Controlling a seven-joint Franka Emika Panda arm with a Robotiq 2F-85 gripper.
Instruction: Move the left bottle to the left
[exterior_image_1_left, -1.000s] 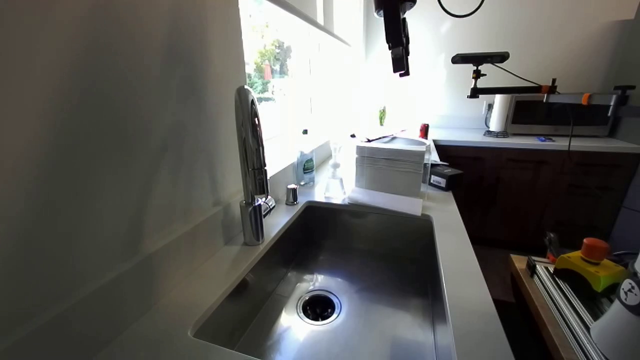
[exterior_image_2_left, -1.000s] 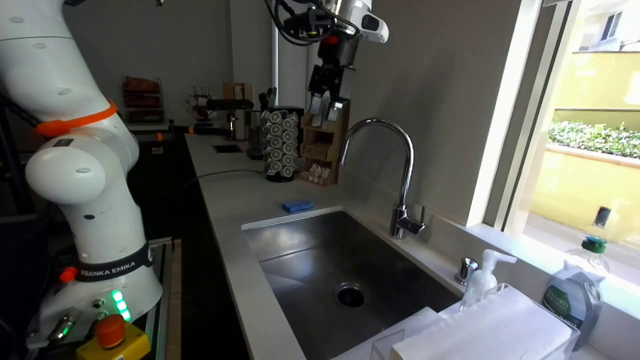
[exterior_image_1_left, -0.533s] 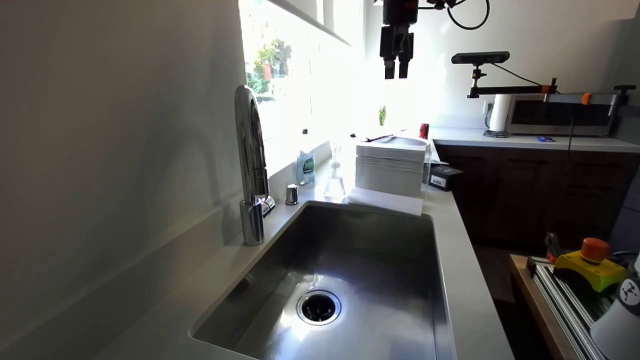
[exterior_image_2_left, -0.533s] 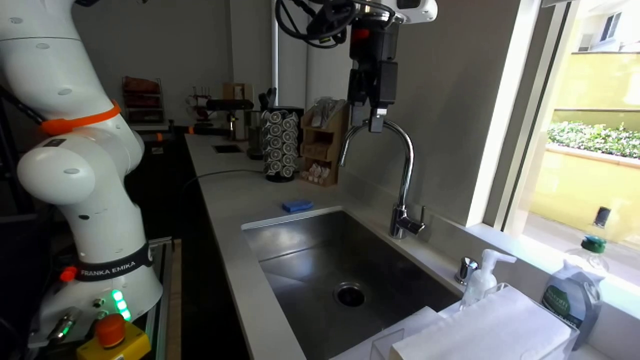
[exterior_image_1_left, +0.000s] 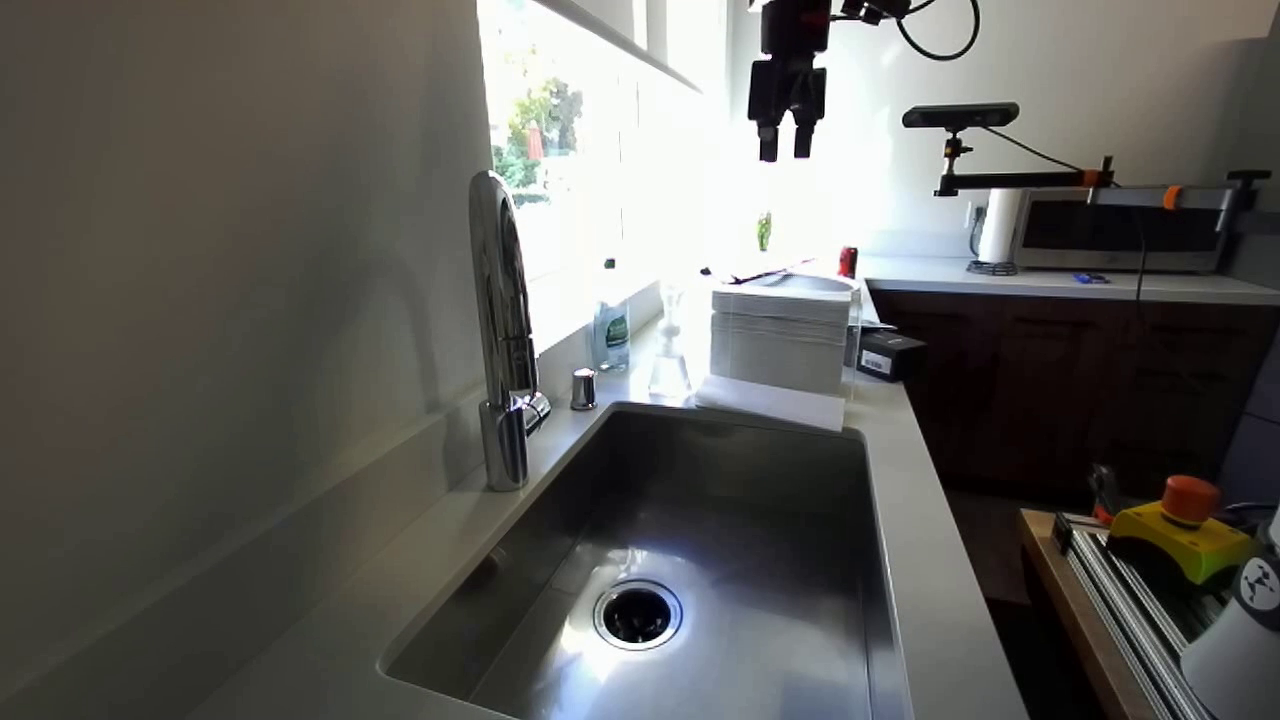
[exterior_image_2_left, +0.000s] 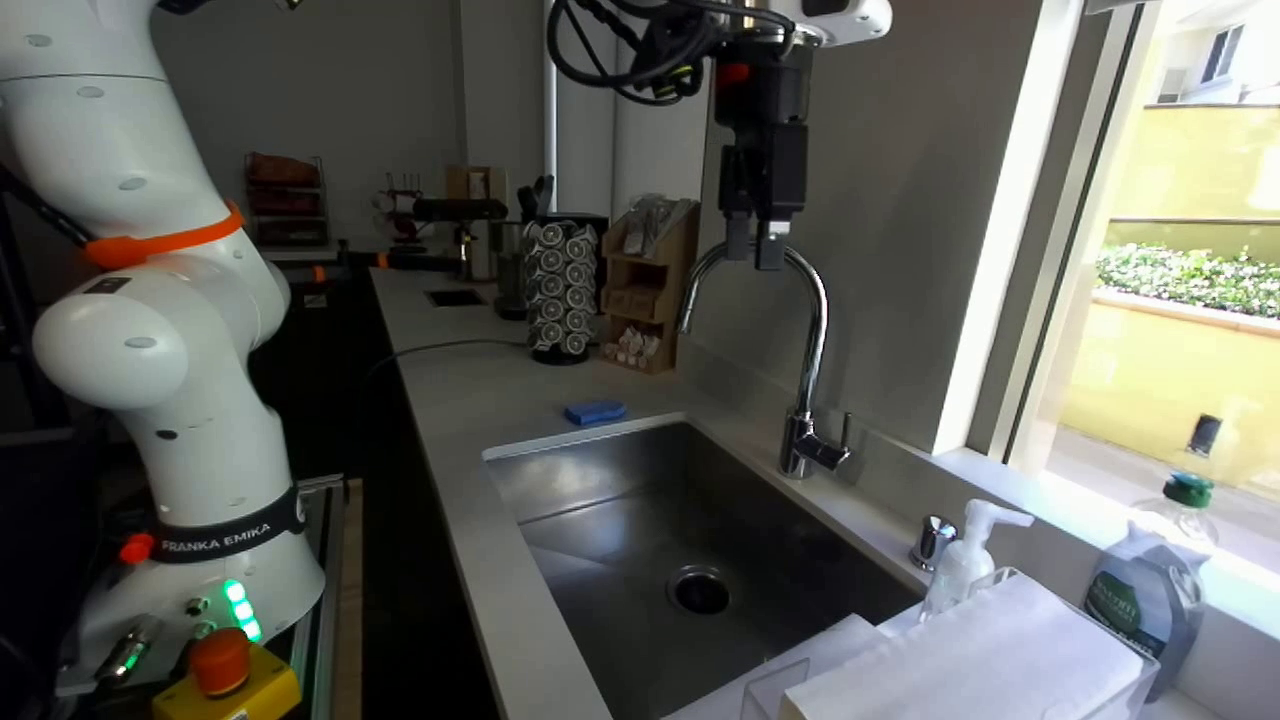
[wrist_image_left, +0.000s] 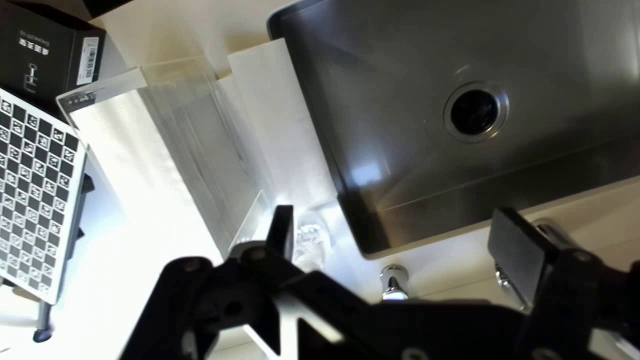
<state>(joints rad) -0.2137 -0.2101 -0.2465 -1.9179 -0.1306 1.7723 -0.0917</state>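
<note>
While my hand (exterior_image_1_left: 786, 145) hangs high over the worktop (exterior_image_2_left: 490, 395), its two fingers (wrist_image_left: 515, 247) stand well apart and point down; the wrist view shows the gap wide, and both exterior views show it too. The hand hangs free in the air; the tap (exterior_image_2_left: 816, 330) shows behind the fingers in an exterior view, yet is well apart from them.

I count two bottles, a pump bottle (exterior_image_2_left: 960, 570) and a green-capped bottle (exterior_image_2_left: 1148, 592), both upright on the worktop, well below the hand. Since their order swaps between the exterior views, I cannot tell which is the task's left one. In my wrist view the pump bottle shows right beside the finger at picture left, far below it. Looking down there I also count one sink (wrist_image_left: 400, 125) beyond the fingers, with one drain (wrist_image_left: 475, 112); one chrome cap (wrist_image_left: 394, 279) between the fingers; and, off to the left of the hand, one white stack (wrist_image_left: 140, 165), one checkered board (wrist_image_left: 35, 195) and one black box (wrist_image_left: 40, 55).

In an exterior view the hand (exterior_image_2_left: 754, 248) hung tilted and farther left a second ago; now it hangs straight down. Against the pictures from half a second ago it has shifted only slightly. The fingers stood apart then as well. Both bottles stand where they stood, and so do the tap, the sink and the white stack.
</note>
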